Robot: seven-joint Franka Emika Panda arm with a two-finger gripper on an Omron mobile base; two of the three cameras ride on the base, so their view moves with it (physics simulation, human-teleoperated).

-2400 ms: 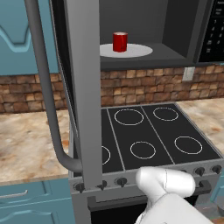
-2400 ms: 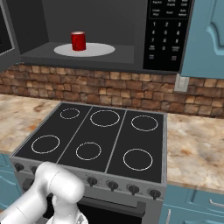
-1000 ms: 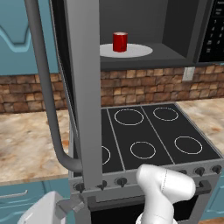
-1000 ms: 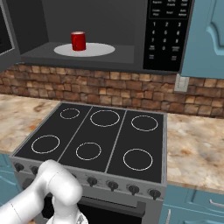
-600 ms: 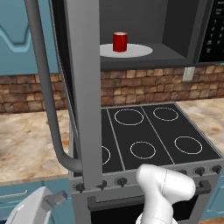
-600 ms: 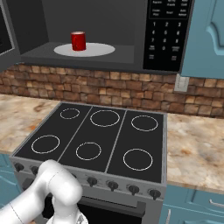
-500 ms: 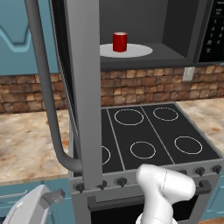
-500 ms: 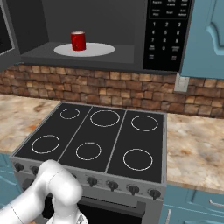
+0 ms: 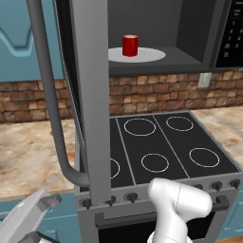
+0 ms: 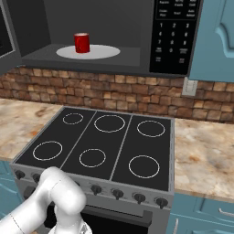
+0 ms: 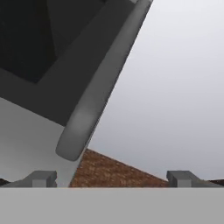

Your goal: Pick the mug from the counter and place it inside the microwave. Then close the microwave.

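The gripper (image 11: 111,179) stands open, its two dark fingertips (image 11: 41,178) well apart with nothing between them, looking up along the curved bar handle (image 11: 103,85) of the microwave's door (image 9: 90,95), which hangs wide open. Beyond the arm lies the black stovetop (image 10: 98,146), flanked by the counter (image 10: 203,155) and backed by a brick wall (image 10: 114,93). Farthest off, the mug (image 9: 130,45) stands upright on the white plate (image 9: 147,55) inside the microwave (image 10: 176,36).
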